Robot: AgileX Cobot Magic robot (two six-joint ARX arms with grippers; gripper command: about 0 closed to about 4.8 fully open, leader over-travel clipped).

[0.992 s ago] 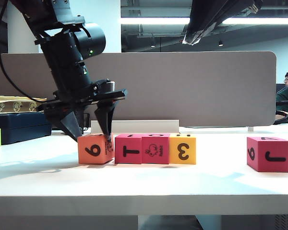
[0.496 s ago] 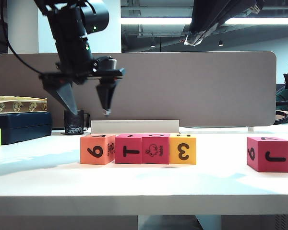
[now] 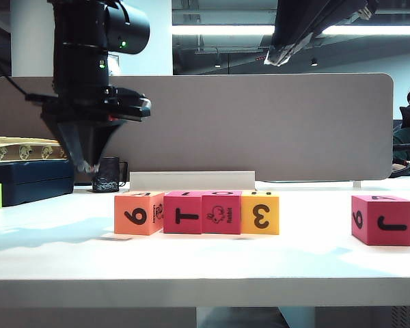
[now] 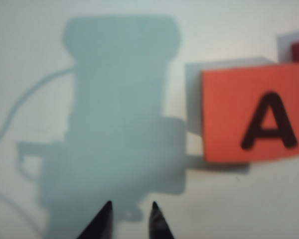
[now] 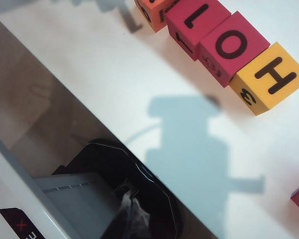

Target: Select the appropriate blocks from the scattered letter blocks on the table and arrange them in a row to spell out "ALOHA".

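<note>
Orange block lies below-right of left gripper.

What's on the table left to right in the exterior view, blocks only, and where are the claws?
orange block → crimson T block → crimson rabbit block → yellow block → lone crimson block. Left claw hangs empty above the table, left of the row; right claw is raised, upper right.
</note>
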